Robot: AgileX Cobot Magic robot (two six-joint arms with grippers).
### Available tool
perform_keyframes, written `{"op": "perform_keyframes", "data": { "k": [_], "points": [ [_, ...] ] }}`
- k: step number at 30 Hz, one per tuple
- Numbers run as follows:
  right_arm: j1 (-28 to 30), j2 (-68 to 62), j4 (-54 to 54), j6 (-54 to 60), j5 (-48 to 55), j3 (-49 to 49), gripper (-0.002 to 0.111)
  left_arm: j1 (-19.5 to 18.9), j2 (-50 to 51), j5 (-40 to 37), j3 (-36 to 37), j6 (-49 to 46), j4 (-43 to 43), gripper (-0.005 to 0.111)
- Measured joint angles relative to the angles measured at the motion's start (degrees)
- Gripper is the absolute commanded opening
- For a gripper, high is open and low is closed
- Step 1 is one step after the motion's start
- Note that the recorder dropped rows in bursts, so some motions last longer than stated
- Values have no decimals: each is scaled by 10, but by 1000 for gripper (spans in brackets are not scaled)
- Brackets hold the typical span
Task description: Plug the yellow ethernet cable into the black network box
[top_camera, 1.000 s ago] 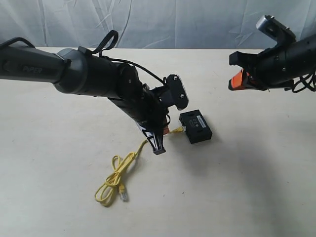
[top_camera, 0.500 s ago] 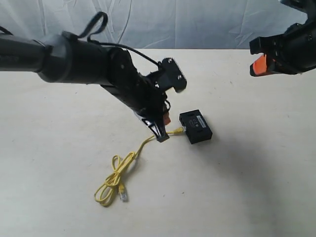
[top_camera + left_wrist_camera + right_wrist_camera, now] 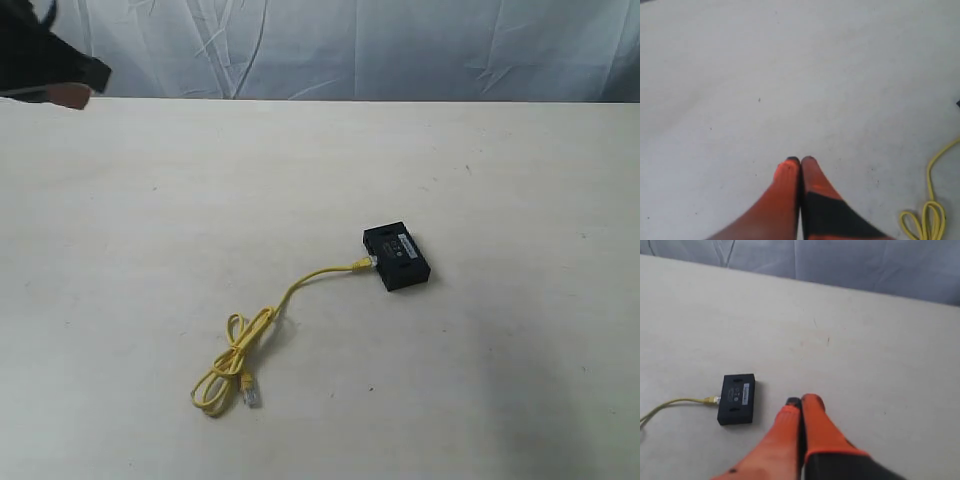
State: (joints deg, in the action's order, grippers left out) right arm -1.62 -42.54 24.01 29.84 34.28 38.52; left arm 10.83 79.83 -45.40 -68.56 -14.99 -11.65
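Plug (image 3: 366, 263) apparently seated in black network box (image 3: 398, 258), cable (image 3: 243, 345) trailing

We are seeing soft, even light over the pale table (image 3: 150, 250). The black network box (image 3: 397, 257) is casting only a faint shadow along its right side in the exterior view. In the wrist views, the left gripper (image 3: 800, 161) and right gripper (image 3: 801, 401) are showing blurred, out of focus, and the left wrist picture is looking hazy overall.
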Motion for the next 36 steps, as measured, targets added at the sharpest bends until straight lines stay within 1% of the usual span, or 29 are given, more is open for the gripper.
{"op": "perform_keyframes", "data": {
  "k": [4,6,8,11,17,25,33,36],
  "points": [
    [0,170,-10,-1,-6,-56,-1,-5,-150,70,107,10,5,0],
    [0,243,-11,-1,-4,-76,-1,-5,-224,80,150,11,12,0],
    [0,286,-13,-1,4,-86,-1,-5,-266,76,168,12,20,0],
    [0,334,-11,-1,11,-90,-1,-5,-310,54,176,12,25,0],
    [0,390,-2,-1,11,-90,-1,-5,-363,47,178,12,26,0],
    [-2,404,0,-1,11,-90,-1,-5,-382,46,178,12,26,0],
    [-56,423,11,-1,10,-93,-1,-5,-382,46,178,12,28,0],
    [-61,423,9,-2,-5,-108,-1,-5,-382,46,178,12,29,0]
  ]
}}
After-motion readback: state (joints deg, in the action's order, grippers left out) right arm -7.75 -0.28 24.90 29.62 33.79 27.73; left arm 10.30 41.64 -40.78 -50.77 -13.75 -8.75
